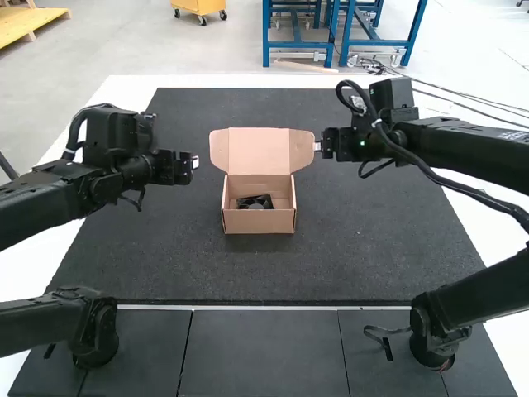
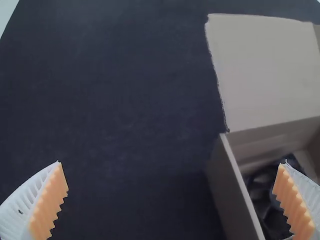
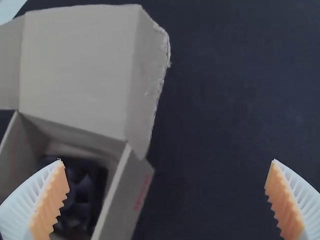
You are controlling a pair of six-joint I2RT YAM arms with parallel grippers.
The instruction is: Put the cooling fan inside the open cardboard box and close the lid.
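Observation:
A small brown cardboard box [image 1: 258, 212] stands in the middle of the black mat, its lid [image 1: 260, 151] tipped up and back toward the far side. The black cooling fan [image 1: 256, 202] lies inside it and also shows as a dark shape in the left wrist view [image 2: 265, 192] and the right wrist view [image 3: 82, 192]. My left gripper [image 1: 193, 160] hovers open just left of the lid's left edge. My right gripper [image 1: 318, 145] hovers open just right of the lid's right flap. Both hold nothing. The ribbed fingers [image 2: 47, 200] [image 3: 287, 200] stand wide apart.
The black mat [image 1: 372, 240] covers most of the table, with white table edge [image 1: 496, 256] at the right. Black tiles [image 1: 264, 351] lie along the near edge between the two arm bases.

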